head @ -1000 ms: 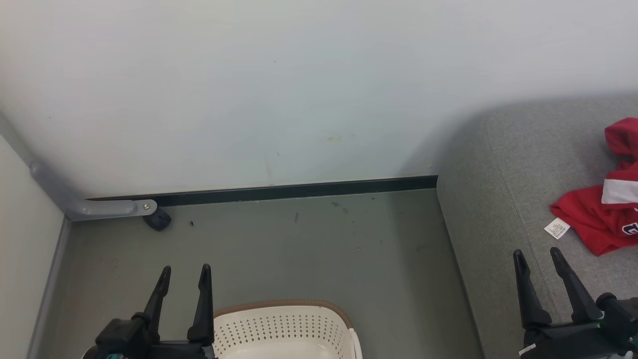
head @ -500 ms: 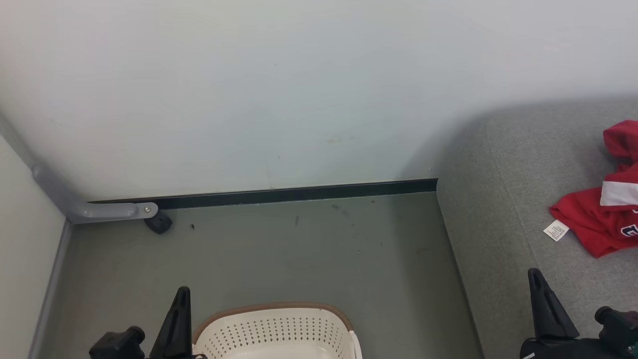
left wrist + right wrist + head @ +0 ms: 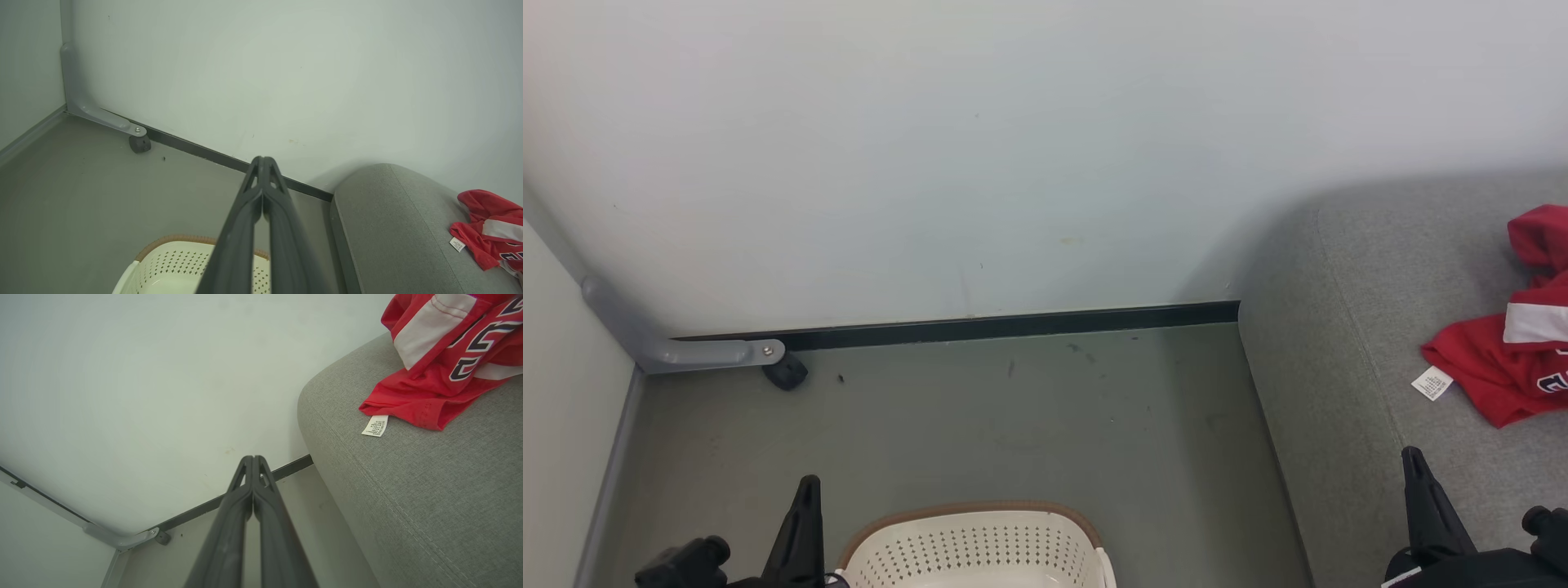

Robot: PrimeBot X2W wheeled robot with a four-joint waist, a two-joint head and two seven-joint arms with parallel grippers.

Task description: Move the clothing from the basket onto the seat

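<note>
Red clothing [image 3: 1507,359] with white trim and a white label tag lies on the grey seat [image 3: 1339,392] at the right; it also appears as clothing [image 3: 488,232] and clothing [image 3: 445,371] on the seat [image 3: 384,228] [image 3: 429,498] in both wrist views. The cream basket [image 3: 980,547] with a brown rim stands on the floor at the bottom centre, its visible inside bare; basket [image 3: 171,265] sits below my left fingers. My left gripper [image 3: 807,490] [image 3: 262,161] is shut, left of the basket. My right gripper [image 3: 1414,459] [image 3: 252,459] is shut, over the seat's front part.
A pale wall [image 3: 1013,147] with a dark skirting strip [image 3: 1013,327] runs behind the grey-green floor [image 3: 980,425]. A grey bracket [image 3: 686,351] with a small black wheel [image 3: 786,374] sits in the left corner beside a side wall.
Both grippers closed from open to shut and sank lower in the head view. The head view itself drifted slightly. Clothing and basket have stayed put.
</note>
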